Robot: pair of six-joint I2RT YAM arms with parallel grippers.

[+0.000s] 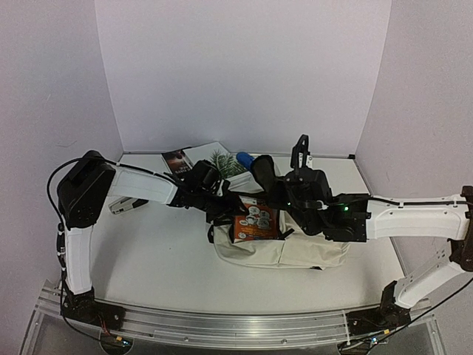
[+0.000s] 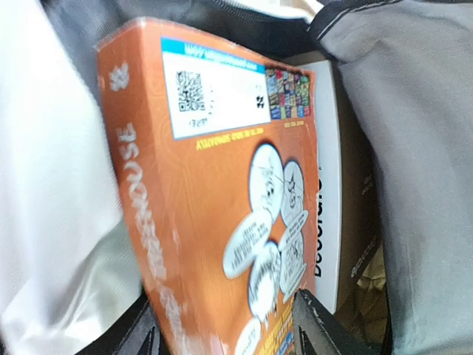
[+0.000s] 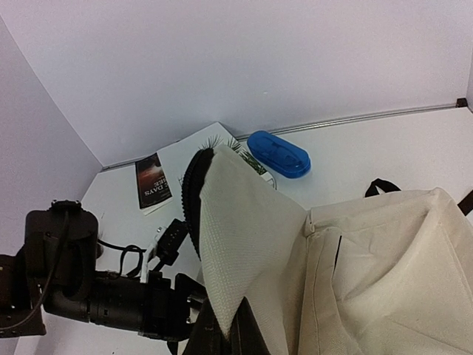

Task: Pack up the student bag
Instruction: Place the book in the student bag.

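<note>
Plainly, we note right gripper [image 3: 222, 334] pinching student bag [image 3: 384, 259] flap, raised above its fingers so mouth gapes; left gripper [image 2: 233, 329] straddles orange book [image 2: 222, 185] inside, whether gripping or freed, we cannot tell.

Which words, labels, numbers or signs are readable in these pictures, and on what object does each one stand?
"DAYS", as it seems: cover of the dark paperback book on the table; other lines too small.
On the orange paperback book inside the cream fabric student bag: white spine letters, label with square code, speech bubbles: all too blurred.
On the white book behind it: black letters half hidden, unreadable.
</note>
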